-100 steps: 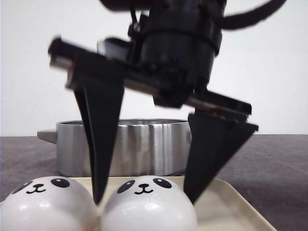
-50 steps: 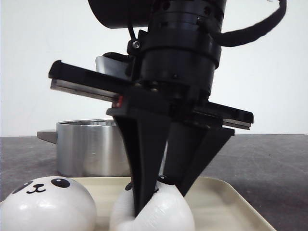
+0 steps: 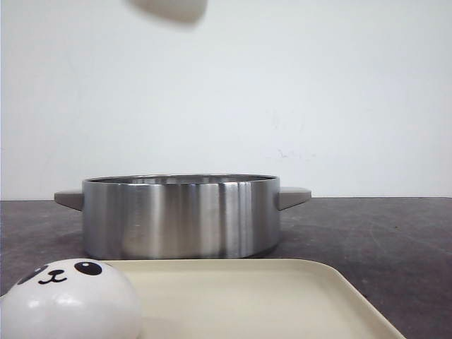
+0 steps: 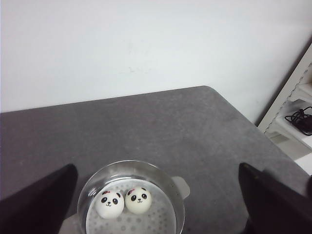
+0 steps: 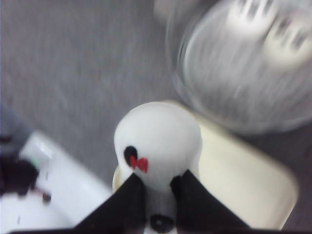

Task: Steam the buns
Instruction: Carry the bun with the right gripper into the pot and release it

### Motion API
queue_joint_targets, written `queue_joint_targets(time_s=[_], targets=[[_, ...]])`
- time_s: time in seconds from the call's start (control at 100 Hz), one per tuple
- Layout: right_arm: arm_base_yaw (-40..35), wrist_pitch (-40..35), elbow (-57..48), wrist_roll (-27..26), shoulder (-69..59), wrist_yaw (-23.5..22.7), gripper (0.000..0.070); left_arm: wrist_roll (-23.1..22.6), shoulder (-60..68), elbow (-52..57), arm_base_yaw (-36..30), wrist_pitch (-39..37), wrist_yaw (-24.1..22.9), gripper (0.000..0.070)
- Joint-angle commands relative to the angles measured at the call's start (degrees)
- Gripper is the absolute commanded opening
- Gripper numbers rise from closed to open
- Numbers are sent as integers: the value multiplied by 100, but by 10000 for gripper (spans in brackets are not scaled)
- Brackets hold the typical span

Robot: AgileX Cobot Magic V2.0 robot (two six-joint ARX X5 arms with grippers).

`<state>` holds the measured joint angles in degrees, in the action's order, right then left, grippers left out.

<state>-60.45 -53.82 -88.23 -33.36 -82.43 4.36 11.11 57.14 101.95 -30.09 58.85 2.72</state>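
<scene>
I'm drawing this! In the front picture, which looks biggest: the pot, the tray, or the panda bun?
1. Pot and tray: both large, too close to rank; the tray is cut off and nearer the camera.
2. Panda bun: smallest, though also partly cut off.

A steel pot stands on the dark surface, just behind a cream tray; white wall beyond.

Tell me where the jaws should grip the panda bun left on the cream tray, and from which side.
Judging by its shape, grip the bun across its widest middle, coming straight down from above. It is a smooth dome sitting face-up at the near left corner of the tray, with open tray on its right, so the jaws likely fit on either flank.
</scene>
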Motion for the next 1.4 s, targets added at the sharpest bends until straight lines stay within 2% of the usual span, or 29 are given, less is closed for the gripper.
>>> queue_joint_targets(time_s=[0.0, 0.14, 0.36, 0.45, 0.53, 0.73, 1.01, 1.04, 1.07, 1.17, 1.22, 1.28, 1.39], targets=[[109, 26, -420, 490, -240, 83, 6, -33, 94, 105, -44, -114, -17, 637], [640, 37, -841, 791, -610, 17, 6, -35, 144, 105, -66, -186, -20, 637], [1471, -48, -859, 1106, -1512, -372, 6, -37, 247, 105, -66, -186, -20, 637], [1698, -13, -859, 1132, -1952, -664, 6, -39, 278, 105, -66, -186, -20, 637], [1814, 57, -859, 1134, -2297, -887, 6, -59, 286, 105, -66, -181, -20, 637], [1878, 70, -859, 1132, -3012, -1047, 6, -85, 291, 105, -66, -162, -22, 637], [1875, 20, -857, 1060, -3449, -1036, 15, -103, 291, 105, -66, -118, -24, 637], [1882, 22, -857, 1021, -3449, -1034, 41, -105, 291, 105, -66, -114, -22, 637], [1888, 28, -857, 1001, -3449, -1036, 97, -105, 291, 105, -66, -107, -22, 637], [1886, 28, -857, 977, -3449, -1040, 374, -103, 291, 105, -66, -92, -22, 637], [1886, -26, -857, 977, -3449, -1036, 476, -103, 291, 105, -66, -92, -22, 637], [1891, -94, -857, 979, -3449, -1036, 520, -103, 291, 105, -66, -90, -20, 637], [1897, -153, -859, 977, -3449, -1034, 525, -103, 291, 105, -66, -52, -20, 637]])
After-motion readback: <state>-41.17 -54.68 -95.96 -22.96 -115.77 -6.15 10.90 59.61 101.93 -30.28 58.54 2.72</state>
